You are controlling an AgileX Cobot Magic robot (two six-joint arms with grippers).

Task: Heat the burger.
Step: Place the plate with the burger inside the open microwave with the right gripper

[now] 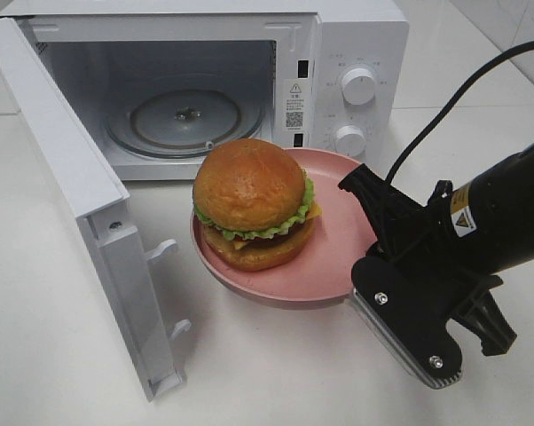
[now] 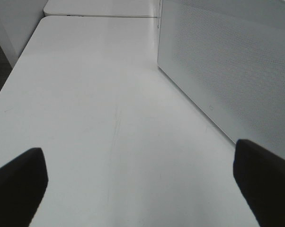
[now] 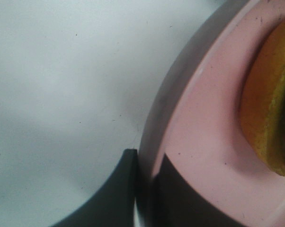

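The burger [image 1: 252,209], with orange-brown buns, green lettuce and yellow cheese, sits on a round pink plate [image 1: 329,257]. The plate is held off the table just in front of the open microwave [image 1: 356,53]. My right gripper [image 1: 365,266] is shut on the plate's right rim. In the right wrist view its dark fingers [image 3: 114,198] clamp the rim [image 3: 154,137], with the burger's edge [image 3: 268,109] beside them. My left gripper [image 2: 142,184] is open and empty over the bare table. It is out of the exterior view.
The microwave door [image 1: 72,195] hangs wide open to the left, and its perforated panel [image 2: 227,71] shows in the left wrist view. The glass turntable [image 1: 183,120] lies inside the cavity. Two knobs [image 1: 357,86] are on the right panel. A black cable [image 1: 462,98] runs behind the right arm.
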